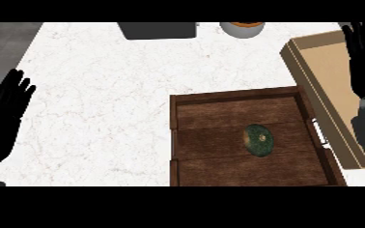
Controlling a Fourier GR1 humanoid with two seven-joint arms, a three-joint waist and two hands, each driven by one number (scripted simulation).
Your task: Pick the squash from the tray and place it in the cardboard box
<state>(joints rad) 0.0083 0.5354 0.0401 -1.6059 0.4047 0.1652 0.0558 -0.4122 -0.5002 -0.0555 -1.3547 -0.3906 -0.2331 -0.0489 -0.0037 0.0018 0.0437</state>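
A dark green round squash (pixel 259 140) lies in the middle of a brown wooden tray (pixel 214 107) at the lower right of the counter. Beside the tray's right side stands an open cardboard box (pixel 324 72), running to the view's right edge. My right hand (pixel 354 60) shows at the far right edge, above the box, fingers straight and pointing up, holding nothing. Resting at the left edge, my left hand (pixel 14 107) is open with its fingers up, far from the tray.
A dark grey box-like object (pixel 158 30) sits at the counter's back edge. To its right stands a grey round pot with an orange top (pixel 242 28). The white counter (pixel 318 133) shows through a handle hole in the tray's right side.
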